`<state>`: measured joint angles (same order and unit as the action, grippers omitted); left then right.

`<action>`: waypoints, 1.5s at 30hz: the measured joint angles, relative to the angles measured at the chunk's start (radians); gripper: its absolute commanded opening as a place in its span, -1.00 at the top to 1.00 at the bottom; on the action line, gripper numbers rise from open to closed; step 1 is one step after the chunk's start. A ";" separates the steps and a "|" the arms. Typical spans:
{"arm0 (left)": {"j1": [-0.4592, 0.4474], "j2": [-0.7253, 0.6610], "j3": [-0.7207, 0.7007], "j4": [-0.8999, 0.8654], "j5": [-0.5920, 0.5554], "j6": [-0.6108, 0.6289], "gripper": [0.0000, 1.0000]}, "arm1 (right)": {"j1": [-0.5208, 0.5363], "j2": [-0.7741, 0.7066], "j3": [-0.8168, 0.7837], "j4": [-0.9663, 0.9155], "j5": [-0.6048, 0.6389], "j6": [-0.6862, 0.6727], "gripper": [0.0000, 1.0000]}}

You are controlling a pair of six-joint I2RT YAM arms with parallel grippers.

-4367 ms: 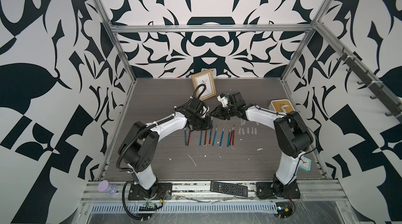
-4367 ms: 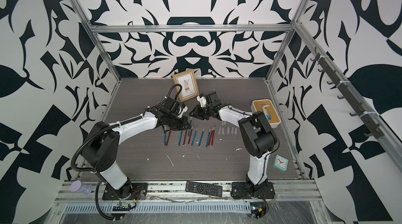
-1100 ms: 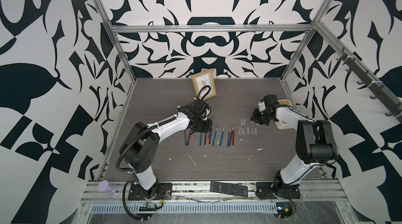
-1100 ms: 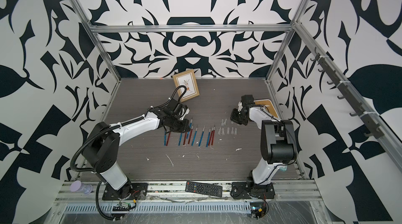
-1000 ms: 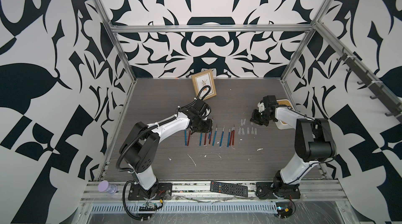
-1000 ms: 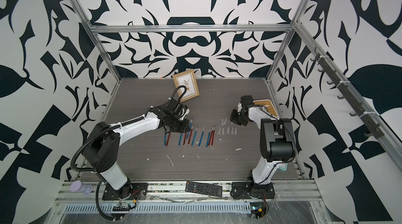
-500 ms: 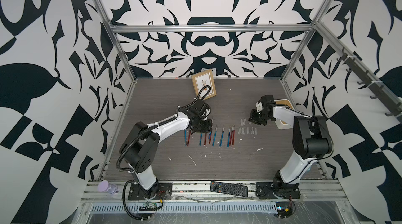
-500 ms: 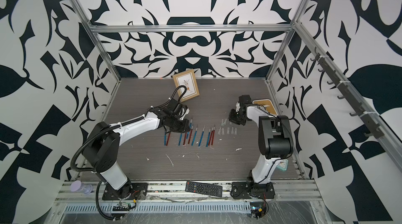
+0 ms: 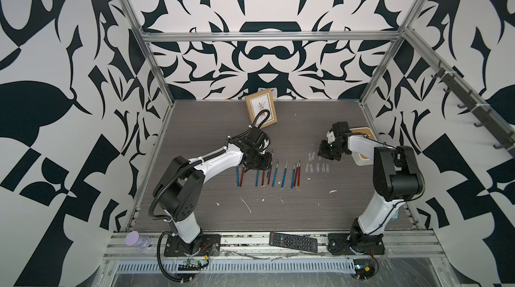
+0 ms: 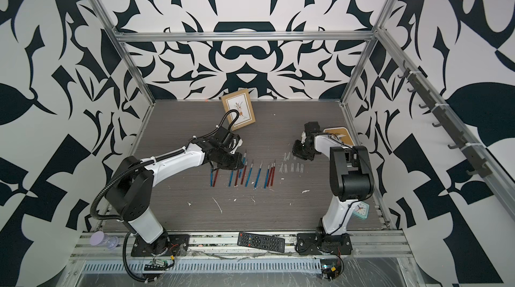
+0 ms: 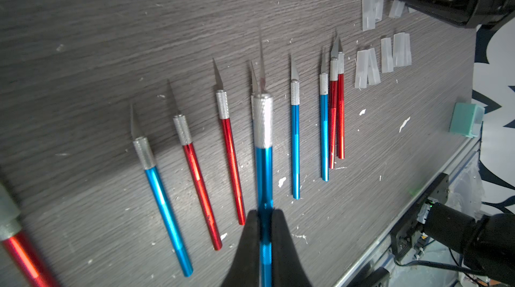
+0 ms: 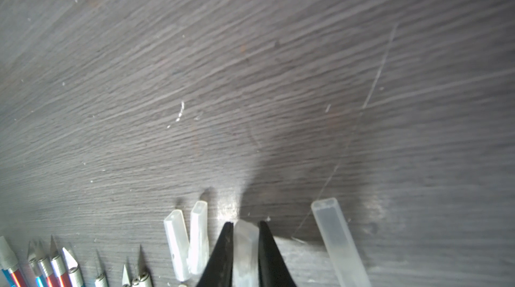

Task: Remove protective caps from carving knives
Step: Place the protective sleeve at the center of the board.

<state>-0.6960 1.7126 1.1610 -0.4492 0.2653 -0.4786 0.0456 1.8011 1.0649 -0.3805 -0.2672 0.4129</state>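
Observation:
Several carving knives point(image 9: 274, 174) with blue or red handles lie in a row on the dark table, blades bare, also seen in the left wrist view point(image 11: 231, 154). My left gripper point(image 11: 264, 211) is shut on a blue carving knife point(image 11: 263, 132) held just above the row, its blade uncapped. Loose protective caps point(image 9: 316, 167) lie to the right of the row. My right gripper point(image 12: 244, 223) is low over the table at the caps, its fingers closed on one protective cap point(image 12: 245, 249). Other caps point(image 12: 178, 241) lie on either side of it.
A framed picture point(image 9: 261, 110) leans at the back wall. A white box with a tan top point(image 9: 362, 149) sits behind the right arm. A teal clock point(image 10: 361, 210) is at the front right. A black remote point(image 9: 293, 241) and a purple bottle point(image 9: 136, 239) lie on the front rail. White flecks point(image 9: 246, 204) dot the table.
The grippers met at mid-table earlier; the right one has since swung right with the cap and, over the last second, crept left and down to the loose caps. The left arm barely moved.

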 measured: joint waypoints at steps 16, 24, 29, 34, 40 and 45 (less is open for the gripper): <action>0.000 0.000 0.000 0.000 -0.009 0.000 1.00 | 0.005 -0.016 0.016 -0.018 0.003 0.002 0.52; 0.002 0.000 0.000 -0.008 -0.030 0.000 1.00 | 0.012 -0.094 0.035 -0.024 0.002 0.004 0.30; 0.015 0.000 0.000 -0.023 -0.043 0.001 1.00 | 0.025 -0.101 0.045 -0.026 0.001 0.008 -0.20; 0.041 -0.003 -0.004 -0.042 -0.061 0.008 1.00 | 0.034 -0.101 0.048 -0.027 0.002 0.005 -0.70; 0.069 -0.015 -0.026 -0.056 -0.077 0.010 1.00 | 0.036 -0.114 0.049 -0.032 0.009 0.003 -1.00; 0.079 -0.015 -0.032 -0.082 -0.108 0.019 1.00 | 0.037 -0.144 0.049 -0.032 0.010 0.003 -0.99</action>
<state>-0.6167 1.6974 1.1286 -0.5316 0.1577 -0.4591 0.0822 1.6573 1.1137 -0.4122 -0.2573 0.4160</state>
